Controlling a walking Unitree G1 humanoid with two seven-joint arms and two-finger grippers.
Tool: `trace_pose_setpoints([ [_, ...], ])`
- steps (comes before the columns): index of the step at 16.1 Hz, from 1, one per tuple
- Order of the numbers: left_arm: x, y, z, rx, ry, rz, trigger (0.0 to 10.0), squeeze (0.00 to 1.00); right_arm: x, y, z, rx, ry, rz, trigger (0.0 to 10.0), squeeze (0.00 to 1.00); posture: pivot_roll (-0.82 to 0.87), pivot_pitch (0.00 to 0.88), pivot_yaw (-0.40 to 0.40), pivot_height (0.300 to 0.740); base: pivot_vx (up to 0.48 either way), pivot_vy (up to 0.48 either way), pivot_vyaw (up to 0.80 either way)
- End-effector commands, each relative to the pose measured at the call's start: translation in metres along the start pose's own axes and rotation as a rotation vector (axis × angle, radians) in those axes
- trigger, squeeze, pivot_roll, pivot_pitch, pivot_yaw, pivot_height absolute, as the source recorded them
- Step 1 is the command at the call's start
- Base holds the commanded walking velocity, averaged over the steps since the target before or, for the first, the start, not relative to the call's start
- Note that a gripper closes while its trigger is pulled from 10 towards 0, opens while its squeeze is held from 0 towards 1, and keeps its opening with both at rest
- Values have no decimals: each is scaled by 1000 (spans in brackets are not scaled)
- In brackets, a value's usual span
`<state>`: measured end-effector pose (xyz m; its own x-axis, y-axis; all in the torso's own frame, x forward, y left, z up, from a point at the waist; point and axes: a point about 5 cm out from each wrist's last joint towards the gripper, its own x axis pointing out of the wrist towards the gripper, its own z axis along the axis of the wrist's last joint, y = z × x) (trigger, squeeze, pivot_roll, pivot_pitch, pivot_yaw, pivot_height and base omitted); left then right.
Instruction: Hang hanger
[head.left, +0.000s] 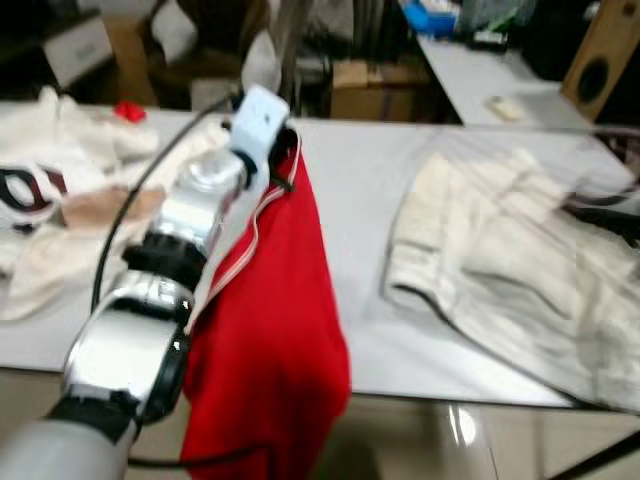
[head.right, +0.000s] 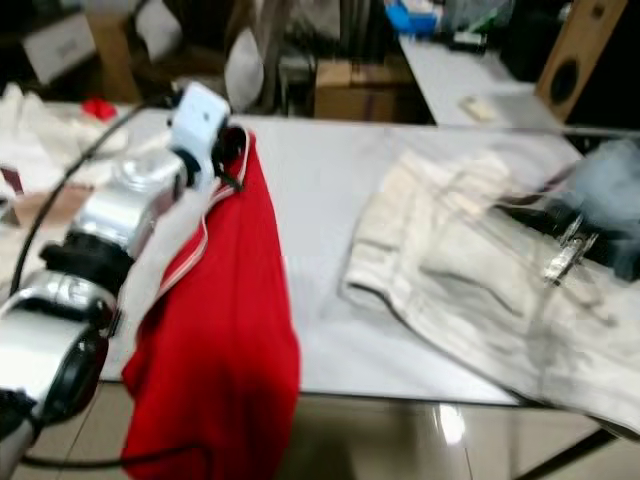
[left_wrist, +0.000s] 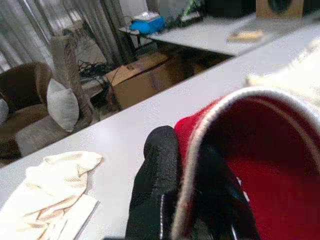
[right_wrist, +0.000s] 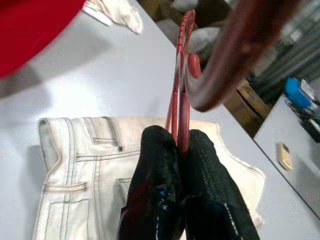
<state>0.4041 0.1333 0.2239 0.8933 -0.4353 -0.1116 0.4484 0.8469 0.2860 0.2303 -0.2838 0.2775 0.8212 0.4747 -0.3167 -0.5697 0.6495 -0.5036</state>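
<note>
Pinching a thin red hanger (right_wrist: 180, 75), the right gripper (right_wrist: 179, 145) has both fingers clamped over the jeans (right_wrist: 85, 175); left gripper (left_wrist: 187, 170) clamps the red shirt (head.left: 280, 330) beside them.

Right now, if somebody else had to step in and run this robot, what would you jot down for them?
Left gripper: shut on the red garment, pinching its white-trimmed edge; the cloth hangs over the front edge of the white table.
Right gripper: shut on the red hanger, held above the cream jeans lying flat on the table.
Other pale clothes sit in a pile on the robot's left.
Done: garment and hanger each picked up.
Left: the hanger is not yet inside the garment, and nothing is hung. I can't make out a rail to hang it on.
</note>
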Motion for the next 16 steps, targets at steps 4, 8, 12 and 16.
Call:
trace_pose_setpoints([
  [4,-18,2,12,-125,-136,-42,10000,0,16,26,1,58,-105,55,10000,0,-109,0,5,740,0,0,0],
  [8,-7,15,-1,-7,-36,30,10000,0,-4,39,20,80,-239,311,10000,0,-92,0,-6,740,0,0,0],
  [12,3,4,31,-97,-131,-53,10000,0,-4,56,22,67,-208,464,10000,0,-99,0,-1,740,0,0,0],
  [16,5,-27,100,-173,-346,-290,10000,0,23,75,9,75,-109,528,10000,0,-96,0,0,740,0,0,0],
])
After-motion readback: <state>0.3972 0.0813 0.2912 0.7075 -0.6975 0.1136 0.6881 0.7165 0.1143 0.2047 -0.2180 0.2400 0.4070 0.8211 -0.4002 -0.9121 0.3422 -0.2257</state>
